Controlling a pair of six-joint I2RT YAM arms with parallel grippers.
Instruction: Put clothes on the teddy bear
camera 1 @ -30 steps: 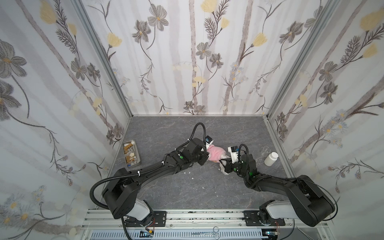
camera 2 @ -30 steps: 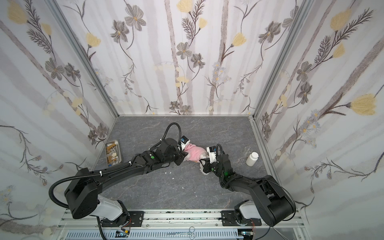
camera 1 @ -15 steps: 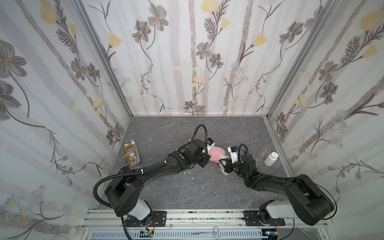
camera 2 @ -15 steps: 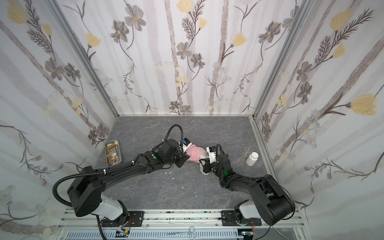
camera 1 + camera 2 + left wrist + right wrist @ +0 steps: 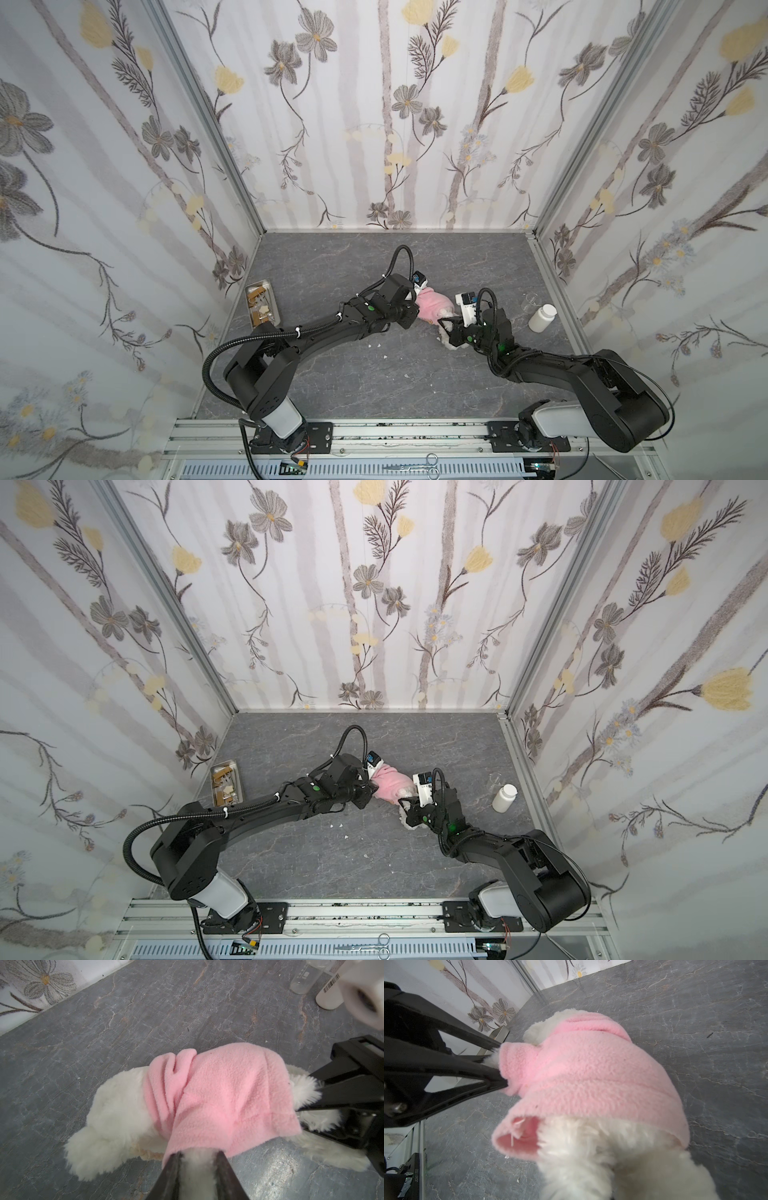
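Teddy bear (image 5: 116, 1105): long-pile white plush, fluffy and matt. Pink hoodie (image 5: 228, 1088): short, nubbly fleece cloth, matt throughout. Desk (image 5: 145, 1012): grey, veined, stone-look surface, smooth with a faint sheen; bottle (image 5: 542, 318) at right: smooth white plastic.

the teddy bear (image 5: 116, 1109) lies near the middle of the counter (image 5: 353, 374), between the two hands. the hoodie (image 5: 224, 1093) sits around its trunk, with the head out at one end and the legs out at the other. the left hand (image 5: 197, 1159) comes in from the left, a finger on each side of the arm poking from a sleeve. the right hand (image 5: 305, 1097) is at the leg end, toward the front right, pinching the fur there. a tray (image 5: 272, 299) lies well off to the left by the wall. a bottle (image 5: 542, 318) is off to the right, with a beaker (image 5: 528, 302) just behind it. scissors (image 5: 411, 470) lie on the frame in front of the counter.
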